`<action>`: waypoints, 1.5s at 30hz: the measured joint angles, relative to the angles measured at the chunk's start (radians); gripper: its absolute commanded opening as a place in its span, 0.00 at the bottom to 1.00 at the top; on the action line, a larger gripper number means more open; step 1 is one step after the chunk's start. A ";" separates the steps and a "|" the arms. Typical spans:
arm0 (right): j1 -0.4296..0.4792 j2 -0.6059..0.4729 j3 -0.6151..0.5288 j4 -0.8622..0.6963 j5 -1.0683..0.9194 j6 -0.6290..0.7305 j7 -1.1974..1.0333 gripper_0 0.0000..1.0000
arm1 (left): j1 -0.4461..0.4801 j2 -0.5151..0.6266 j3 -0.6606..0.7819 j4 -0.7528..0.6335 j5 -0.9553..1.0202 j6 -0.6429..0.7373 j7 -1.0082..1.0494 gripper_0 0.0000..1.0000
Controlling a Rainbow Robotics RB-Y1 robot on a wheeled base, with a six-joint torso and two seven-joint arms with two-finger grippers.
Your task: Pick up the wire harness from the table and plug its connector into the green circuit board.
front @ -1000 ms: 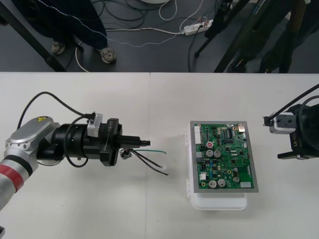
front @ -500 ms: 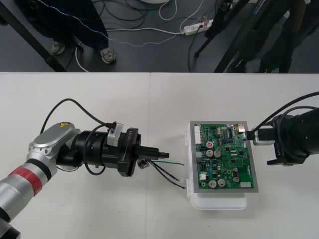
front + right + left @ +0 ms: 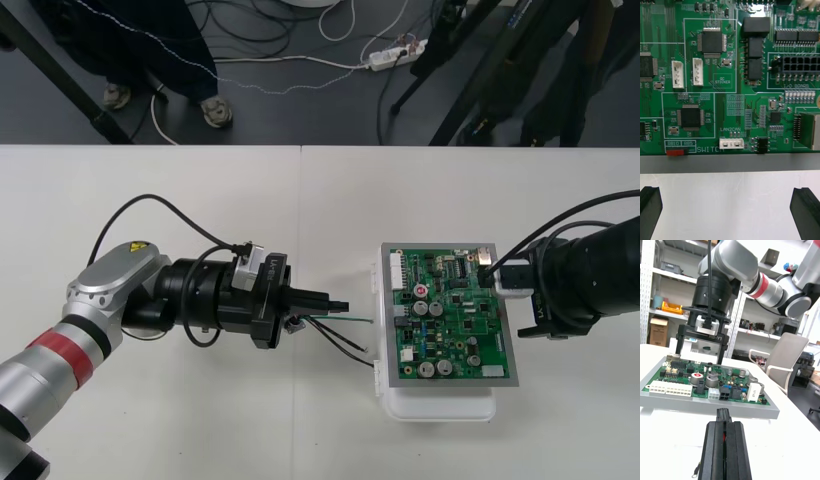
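Black plug [image 3: 723, 414], clamped tight in the left gripper [image 3: 337, 302] with wires [image 3: 338, 334] trailing, had swung up to the left edge of the green board [image 3: 455, 320], while the empty, wide-open right gripper [image 3: 729, 204] came down beside its right edge, so insertion looked close.

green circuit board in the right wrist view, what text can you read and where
"QC STICKER": in a white outline on the green circuit board.
"LAN2CAN": next to a white connector.
"SWITCH": beside a red switch.
"RB10", "RB5": boxed, beside that switch.
"I/O BOARD": beside the black socket block.
Chip markings: too small to read.
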 measured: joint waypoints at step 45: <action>0.010 0.001 0.113 -0.072 0.156 0.000 -0.040 1.00 | -0.016 -0.091 0.000 0.000 -0.101 0.059 -0.019 0.00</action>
